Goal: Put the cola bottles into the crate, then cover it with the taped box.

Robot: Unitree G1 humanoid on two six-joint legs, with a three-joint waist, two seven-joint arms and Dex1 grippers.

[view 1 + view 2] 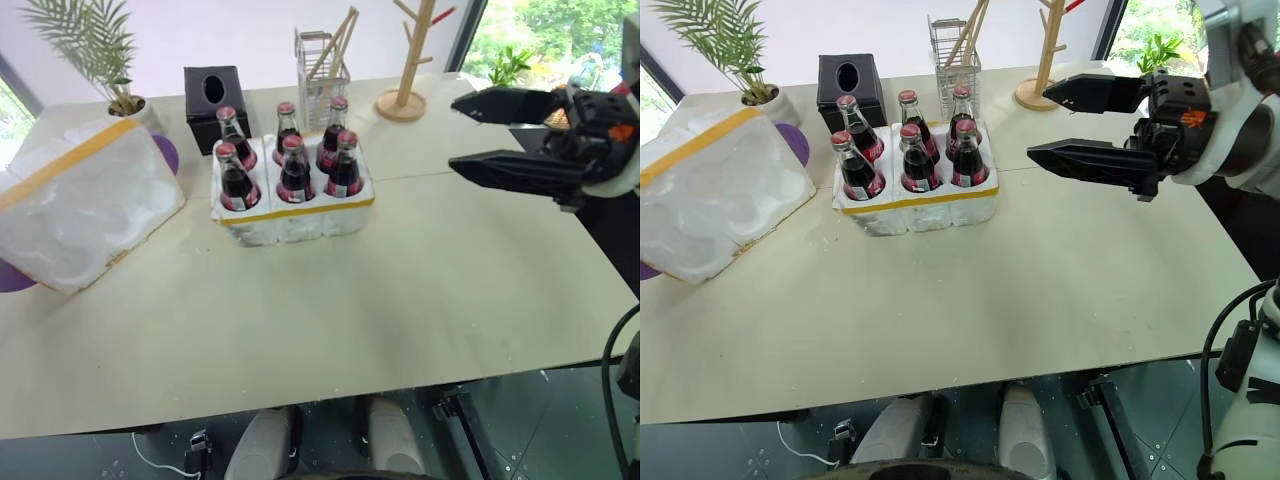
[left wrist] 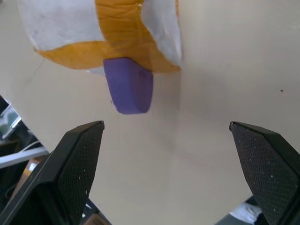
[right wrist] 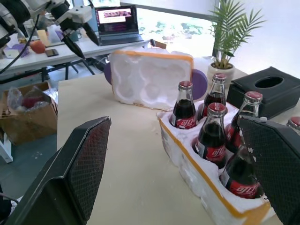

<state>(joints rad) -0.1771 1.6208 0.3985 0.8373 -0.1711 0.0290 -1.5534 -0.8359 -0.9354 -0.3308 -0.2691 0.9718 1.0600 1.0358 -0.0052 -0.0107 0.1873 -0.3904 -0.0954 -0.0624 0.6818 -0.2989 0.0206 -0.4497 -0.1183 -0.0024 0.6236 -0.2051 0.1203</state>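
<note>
Several cola bottles (image 1: 294, 165) with red caps stand upright in the holes of the crate (image 1: 300, 222), a low white foam tray with a yellow band at mid-table. The taped box (image 1: 90, 200) lies on its side at the far left, its hollows (image 3: 150, 79) facing the crate. My right gripper (image 1: 453, 133) hangs open to the right of the crate, above the table, pointing left toward the bottles and holding nothing. My left gripper (image 2: 165, 124) is open over bare table beside the taped box's yellow-taped corner (image 2: 117, 28).
A purple disc (image 1: 165, 152) leans behind the taped box. Along the back stand a potted plant (image 1: 125, 100), a black tissue box (image 1: 213, 100), a wire holder with sticks (image 1: 322, 65) and a wooden mug tree (image 1: 405, 95). The table's front edge (image 1: 300, 405) is near.
</note>
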